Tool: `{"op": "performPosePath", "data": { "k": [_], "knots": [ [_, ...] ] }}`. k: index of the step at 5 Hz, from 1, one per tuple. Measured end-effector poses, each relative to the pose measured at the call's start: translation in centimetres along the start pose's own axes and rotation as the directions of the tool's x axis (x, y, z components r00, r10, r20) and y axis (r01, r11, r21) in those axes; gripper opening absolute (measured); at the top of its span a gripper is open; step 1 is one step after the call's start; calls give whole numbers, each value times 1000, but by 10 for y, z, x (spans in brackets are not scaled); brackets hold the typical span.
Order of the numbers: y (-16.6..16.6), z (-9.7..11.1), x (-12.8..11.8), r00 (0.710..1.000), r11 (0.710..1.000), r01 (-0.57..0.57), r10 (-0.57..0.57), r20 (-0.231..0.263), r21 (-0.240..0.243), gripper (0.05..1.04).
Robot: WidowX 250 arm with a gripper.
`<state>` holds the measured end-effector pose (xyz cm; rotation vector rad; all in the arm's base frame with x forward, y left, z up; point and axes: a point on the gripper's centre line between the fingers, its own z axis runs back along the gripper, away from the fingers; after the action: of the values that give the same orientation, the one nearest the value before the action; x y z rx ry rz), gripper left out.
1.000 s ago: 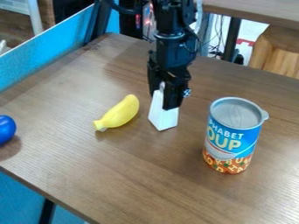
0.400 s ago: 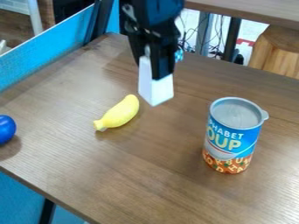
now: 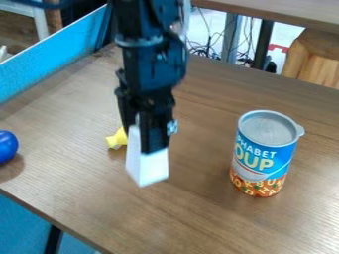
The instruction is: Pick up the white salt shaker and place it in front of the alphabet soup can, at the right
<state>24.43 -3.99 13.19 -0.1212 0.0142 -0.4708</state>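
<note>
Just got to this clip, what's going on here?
The black two-finger robot gripper is holding a white tapered block, seemingly above the brown wooden table. Behind them, a yellow toy banana is mostly hidden. A blue-and-orange cylindrical can stands upright to the right, and a blue round object sits at the left edge.

The black arm (image 3: 151, 64) hangs near vertical, jaws down, gripping.

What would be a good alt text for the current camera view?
A black robot gripper holds a white block over a wooden table, mostly hiding a yellow banana. A soup can stands at right, with a blue ball at the left edge.
</note>
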Motion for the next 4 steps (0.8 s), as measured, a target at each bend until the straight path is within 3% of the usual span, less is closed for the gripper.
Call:
{"op": "performPosePath", "data": {
  "k": [1, 2, 4],
  "knots": [
    [-38, -13, 4, 991, 992, 123, -123, -47, -15, 639],
    [-70, -21, 14, 973, 973, 229, -230, -33, -30, 639],
    [-115, -30, 55, 912, 917, 397, -398, 102, 35, 639]
  ]
}}
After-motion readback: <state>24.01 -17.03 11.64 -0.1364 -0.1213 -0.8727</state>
